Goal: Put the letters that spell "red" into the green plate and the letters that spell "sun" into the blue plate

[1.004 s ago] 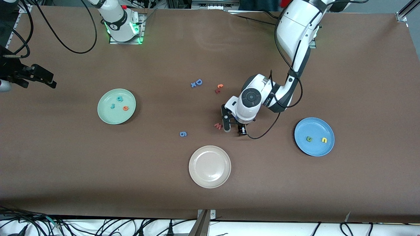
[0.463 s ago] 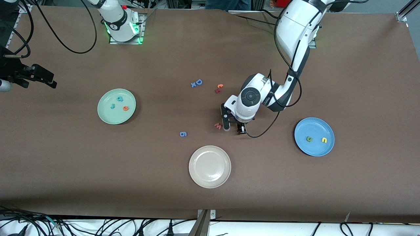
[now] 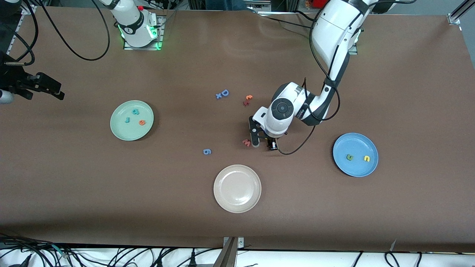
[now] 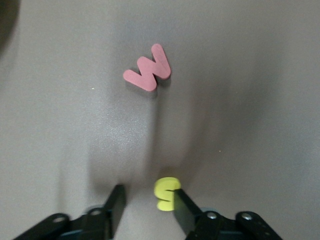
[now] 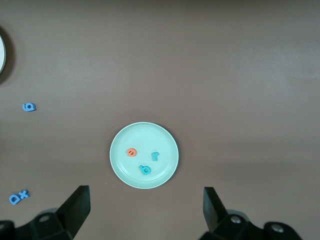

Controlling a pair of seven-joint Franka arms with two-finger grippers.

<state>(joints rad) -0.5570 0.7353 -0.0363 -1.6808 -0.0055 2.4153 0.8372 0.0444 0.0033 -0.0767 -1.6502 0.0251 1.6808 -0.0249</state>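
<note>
The left claw (image 4: 145, 210) is low over the middle of the brown desk (image 3: 334, 222), its jaws partly open around a yellow "s" (image 4: 166, 194); one finger touches the letter, the other stands apart from it. A red "w" (image 4: 148, 73) lies just beside.

The blue plate (image 3: 355, 141), toward the left arm's end, holds a dark green letter (image 3: 349, 157) and a yellow letter (image 3: 366, 158).

The right claw (image 5: 145, 210) waits wide open and empty, high above the green plate (image 5: 120, 160), which holds the orange "e" (image 5: 131, 152), teal "r" (image 5: 155, 156) and teal "d" (image 5: 145, 170).
</note>
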